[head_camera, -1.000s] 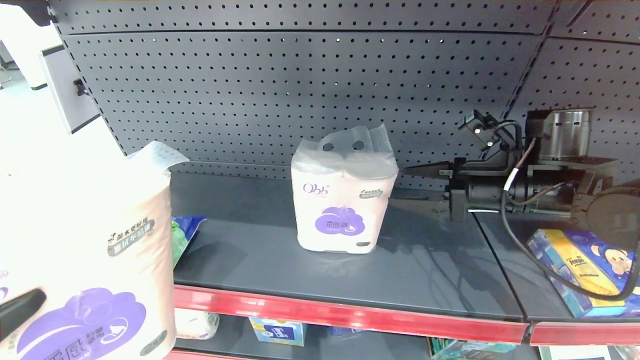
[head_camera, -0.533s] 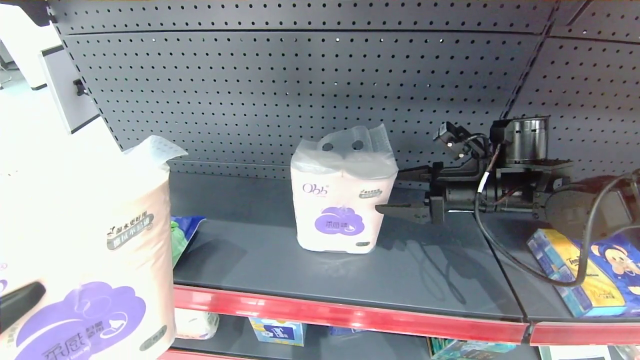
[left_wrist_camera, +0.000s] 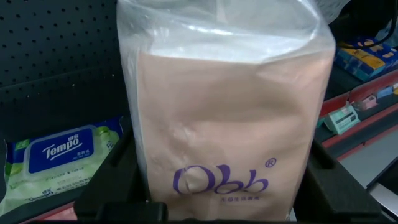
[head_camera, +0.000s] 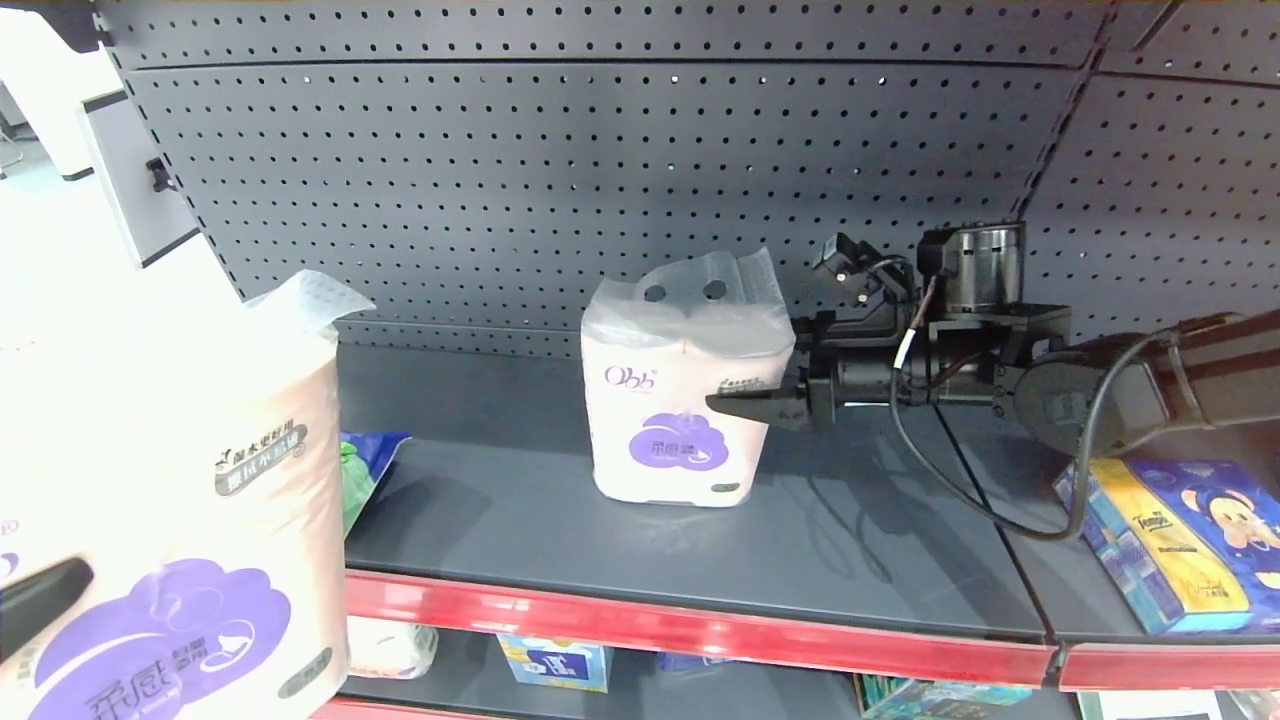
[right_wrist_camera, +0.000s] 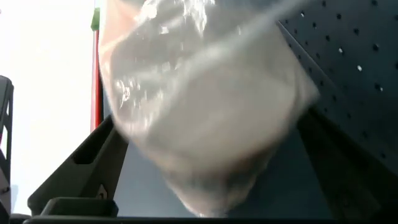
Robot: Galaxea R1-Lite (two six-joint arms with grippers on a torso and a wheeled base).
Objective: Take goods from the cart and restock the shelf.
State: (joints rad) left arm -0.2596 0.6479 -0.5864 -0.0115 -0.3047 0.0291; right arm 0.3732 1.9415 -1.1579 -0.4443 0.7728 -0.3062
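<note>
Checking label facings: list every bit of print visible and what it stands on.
Held toilet paper pack: purple brand logo across its front.
Shelf toilet paper pack: purple logo, smaller characters too small to read.
Wet wipes pack: white brand word on blue label.
Tissue box: brand word, blurred.

Purple logo on tissue pack (left_wrist_camera: pixel 224 137)
</note>
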